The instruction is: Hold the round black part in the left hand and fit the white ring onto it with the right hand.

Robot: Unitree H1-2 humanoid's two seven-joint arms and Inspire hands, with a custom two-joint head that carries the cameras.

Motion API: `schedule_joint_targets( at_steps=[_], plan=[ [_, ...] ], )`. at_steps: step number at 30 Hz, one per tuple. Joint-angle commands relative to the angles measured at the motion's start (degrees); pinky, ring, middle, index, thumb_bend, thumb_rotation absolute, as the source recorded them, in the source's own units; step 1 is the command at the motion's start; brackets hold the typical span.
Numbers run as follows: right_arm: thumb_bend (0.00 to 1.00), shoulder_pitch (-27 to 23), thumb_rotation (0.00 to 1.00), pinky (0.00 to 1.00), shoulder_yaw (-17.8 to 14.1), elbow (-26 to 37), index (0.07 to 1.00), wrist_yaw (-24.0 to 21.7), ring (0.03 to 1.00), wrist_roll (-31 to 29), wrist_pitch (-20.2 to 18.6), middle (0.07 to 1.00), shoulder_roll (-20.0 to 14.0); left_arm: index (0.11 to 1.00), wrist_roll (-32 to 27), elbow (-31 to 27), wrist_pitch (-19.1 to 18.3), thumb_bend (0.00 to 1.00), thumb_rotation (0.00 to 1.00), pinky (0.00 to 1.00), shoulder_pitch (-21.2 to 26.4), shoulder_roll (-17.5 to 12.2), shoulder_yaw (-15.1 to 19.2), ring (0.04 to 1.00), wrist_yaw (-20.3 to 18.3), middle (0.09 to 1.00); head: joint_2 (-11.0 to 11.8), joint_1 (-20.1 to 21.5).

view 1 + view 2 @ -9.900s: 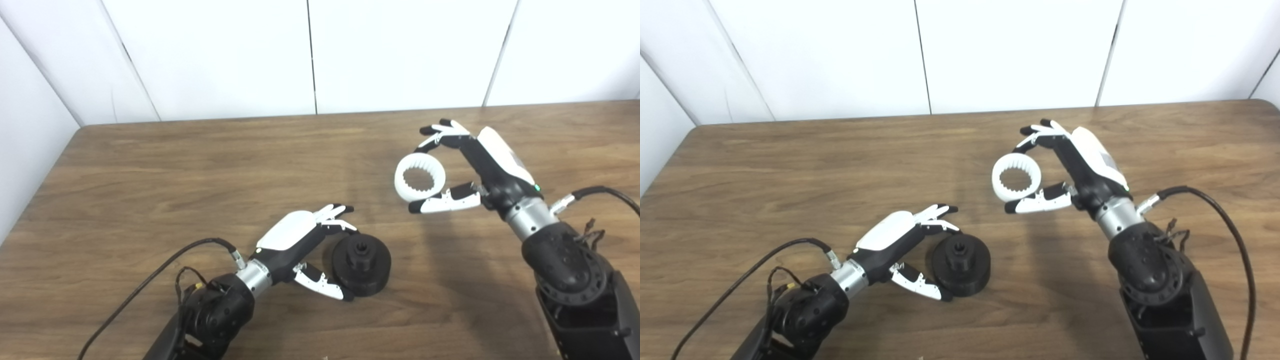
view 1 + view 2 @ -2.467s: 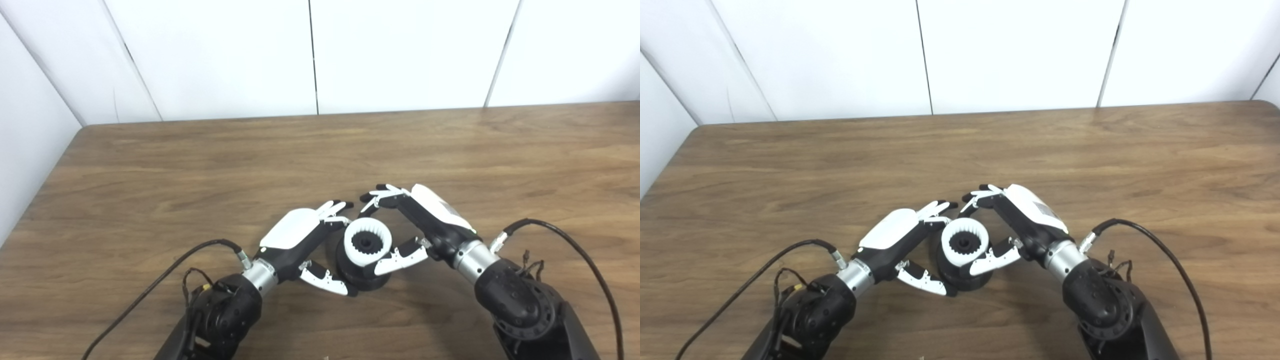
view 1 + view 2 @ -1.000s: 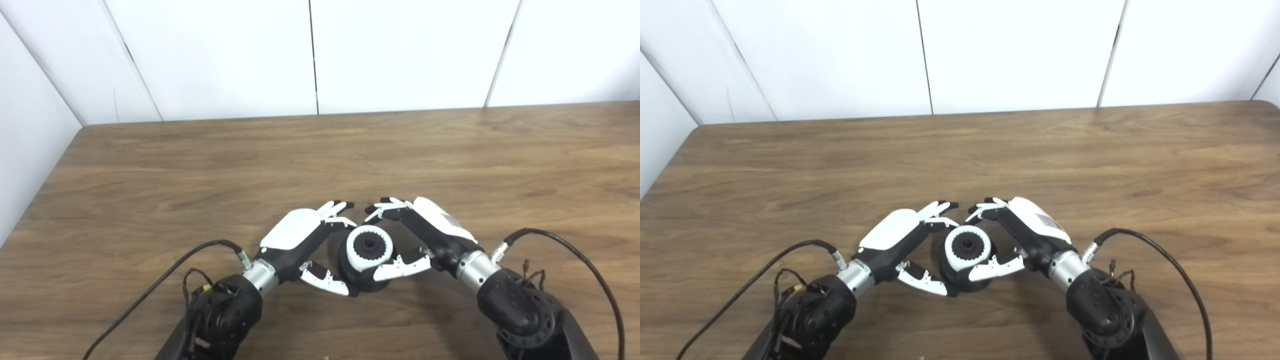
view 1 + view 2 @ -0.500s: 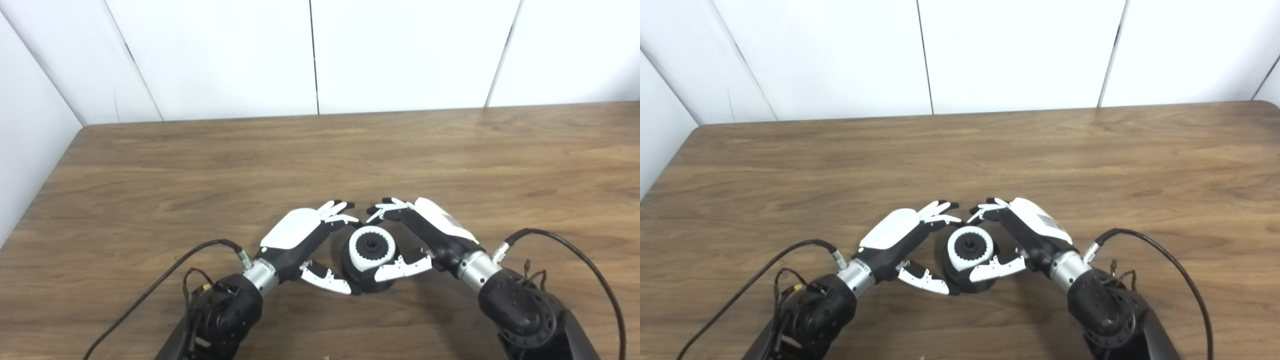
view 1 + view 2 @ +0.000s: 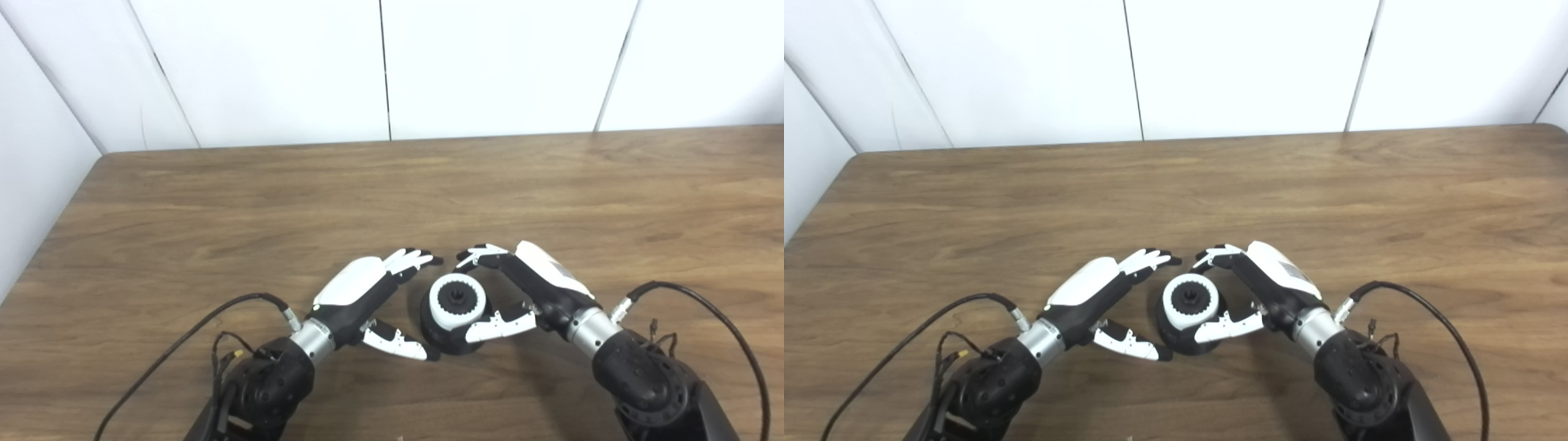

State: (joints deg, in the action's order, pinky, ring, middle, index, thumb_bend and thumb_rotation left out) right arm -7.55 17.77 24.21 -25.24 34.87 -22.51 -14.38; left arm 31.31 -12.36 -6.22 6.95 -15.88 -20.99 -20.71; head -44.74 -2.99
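Your left hand (image 5: 367, 300) sits open beside the round black part (image 5: 450, 334), fingers spread, its thumb tip at the part's base. The part stands on the worktop (image 5: 245, 202) with the white ring (image 5: 457, 302) seated on top. Your right hand (image 5: 520, 291) cups the ring from the right; whether it grips cannot be told.

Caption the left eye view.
White ring seated on round black part, flanked by left hand and right hand.
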Motion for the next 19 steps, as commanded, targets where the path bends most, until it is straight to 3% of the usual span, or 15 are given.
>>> schedule_joint_targets(
  at_steps=[1,8,13,19],
  plan=[
    [0.92,-1.1,0.43,0.92,-1.2,2.2,0.74,1.6,0.935,-0.2,0.2,0.869,0.4,0.947,-0.8,-0.8,-2.2,0.98,0.37,0.91,-0.7,-1.7,0.5,1.0,-2.3,0.987,0.0,-0.2],
    [0.94,-0.2,0.47,0.9,-2.7,2.2,0.799,2.2,0.925,-0.6,-0.3,0.892,0.6,0.96,-3.1,-2.3,-4.7,1.0,0.39,0.92,-1.1,-2.8,2.5,1.0,-3.8,0.993,-0.1,-0.1],
    [0.97,1.0,0.44,0.87,-4.6,2.8,0.816,3.1,0.928,-2.6,-1.5,0.901,1.7,0.977,-4.8,-3.4,-6.0,1.0,0.41,0.96,-1.5,-3.9,3.6,1.0,-5.0,1.0,-0.1,-0.2],
    [0.96,2.5,0.46,0.84,-6.7,2.4,0.829,4.2,0.925,-6.0,-0.1,0.904,1.5,1.0,-8.7,-3.3,-5.9,0.99,0.48,0.97,-2.6,-4.4,6.0,1.0,-4.9,1.0,-0.1,0.1]
  ],
)
